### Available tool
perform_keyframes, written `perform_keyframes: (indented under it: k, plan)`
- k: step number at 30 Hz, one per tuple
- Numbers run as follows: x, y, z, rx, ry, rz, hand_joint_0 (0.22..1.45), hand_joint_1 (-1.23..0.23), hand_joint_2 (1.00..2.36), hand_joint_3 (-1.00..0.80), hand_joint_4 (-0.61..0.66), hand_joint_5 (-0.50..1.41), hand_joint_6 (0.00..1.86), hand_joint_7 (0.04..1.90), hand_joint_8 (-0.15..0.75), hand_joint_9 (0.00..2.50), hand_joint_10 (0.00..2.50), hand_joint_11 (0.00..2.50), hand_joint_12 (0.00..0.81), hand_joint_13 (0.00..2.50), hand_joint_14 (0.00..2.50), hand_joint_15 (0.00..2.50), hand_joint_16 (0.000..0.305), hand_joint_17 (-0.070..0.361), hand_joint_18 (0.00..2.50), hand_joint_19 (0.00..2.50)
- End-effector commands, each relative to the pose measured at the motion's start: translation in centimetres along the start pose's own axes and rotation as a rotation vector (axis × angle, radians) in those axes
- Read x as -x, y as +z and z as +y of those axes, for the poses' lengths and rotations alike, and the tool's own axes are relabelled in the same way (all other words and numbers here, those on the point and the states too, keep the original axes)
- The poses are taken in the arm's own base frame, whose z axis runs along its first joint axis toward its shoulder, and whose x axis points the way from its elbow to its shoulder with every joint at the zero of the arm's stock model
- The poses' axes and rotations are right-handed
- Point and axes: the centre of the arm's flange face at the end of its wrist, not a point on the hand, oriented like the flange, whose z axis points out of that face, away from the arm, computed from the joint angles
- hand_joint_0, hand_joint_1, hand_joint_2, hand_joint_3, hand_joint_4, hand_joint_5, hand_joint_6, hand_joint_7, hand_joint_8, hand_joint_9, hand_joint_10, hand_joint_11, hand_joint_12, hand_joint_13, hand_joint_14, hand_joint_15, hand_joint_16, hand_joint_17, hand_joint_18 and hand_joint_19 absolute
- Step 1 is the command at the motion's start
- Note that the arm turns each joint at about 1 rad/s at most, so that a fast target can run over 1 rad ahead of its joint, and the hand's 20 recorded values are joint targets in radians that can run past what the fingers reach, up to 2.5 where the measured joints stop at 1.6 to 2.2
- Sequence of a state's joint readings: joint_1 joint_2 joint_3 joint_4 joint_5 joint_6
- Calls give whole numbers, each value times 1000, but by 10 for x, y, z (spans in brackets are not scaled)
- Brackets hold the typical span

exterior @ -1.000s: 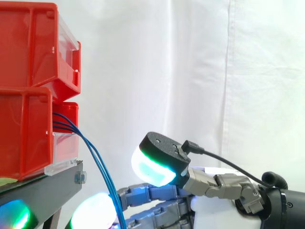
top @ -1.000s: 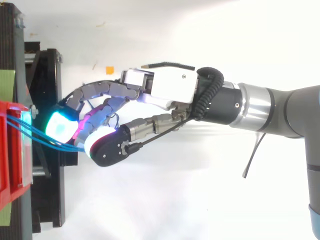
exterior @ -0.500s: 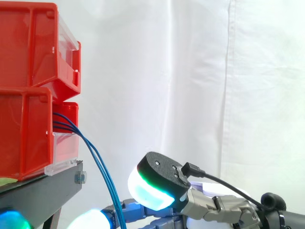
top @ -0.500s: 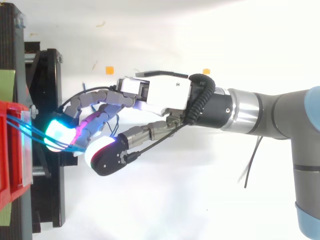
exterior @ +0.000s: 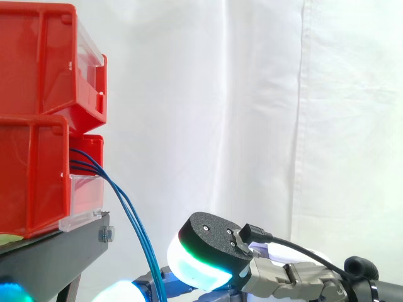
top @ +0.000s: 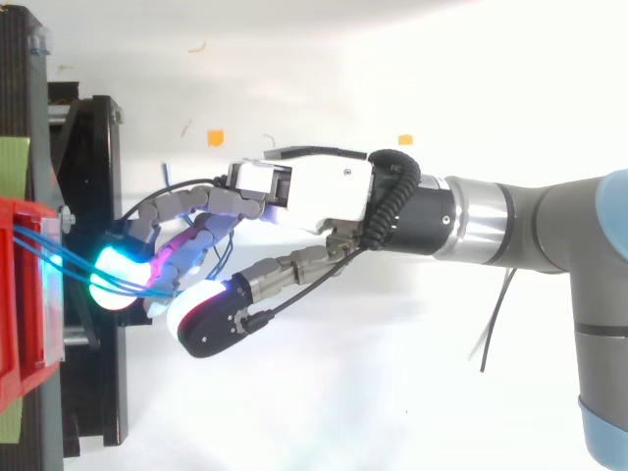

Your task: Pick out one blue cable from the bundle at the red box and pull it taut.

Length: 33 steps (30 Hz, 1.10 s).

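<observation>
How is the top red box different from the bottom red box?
The top red box sits up high, stacked on the bottom red box, which rests on the black stand. The blue cables come out at the bottom red box and hang down, but none come from the top red box. Both boxes are red.

At the side view's left, passage is blocked by stacked red plastic bins (exterior: 38,170) and the black metal stand (top: 98,392) beneath them. The space just beside the stand is crossed by thin blue cables (exterior: 136,234) hanging from the lower one. Open room is left before the white curtain (exterior: 264,94).
</observation>
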State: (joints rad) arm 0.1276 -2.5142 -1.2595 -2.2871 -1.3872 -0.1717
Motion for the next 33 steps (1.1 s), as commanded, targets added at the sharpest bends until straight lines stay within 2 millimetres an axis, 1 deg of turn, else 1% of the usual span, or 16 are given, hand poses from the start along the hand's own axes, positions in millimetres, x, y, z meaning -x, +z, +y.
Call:
perform_keyframes:
  k: [1,11,16,26,33]
  plan:
    - [-1,0,1,8,25,21,650,-609,1012,-362,277,-150,503,891,261,844,19,411,374,695,16,334,59,132,647,710]
    - [-1,1,1,14,71,55,648,-618,1011,-370,272,-140,503,994,266,847,20,434,373,693,15,339,59,132,648,711]
    - [1,0,0,9,89,53,648,-613,1012,-363,240,-128,503,1113,268,869,19,471,374,696,15,338,58,131,649,710]
    - [2,0,0,9,102,59,661,-588,1015,-325,206,-116,502,1196,271,887,22,500,375,702,15,343,58,131,653,711]
    - [3,1,2,15,115,57,661,-578,1016,-308,183,-105,500,1312,273,913,22,524,375,706,15,352,58,131,659,710]
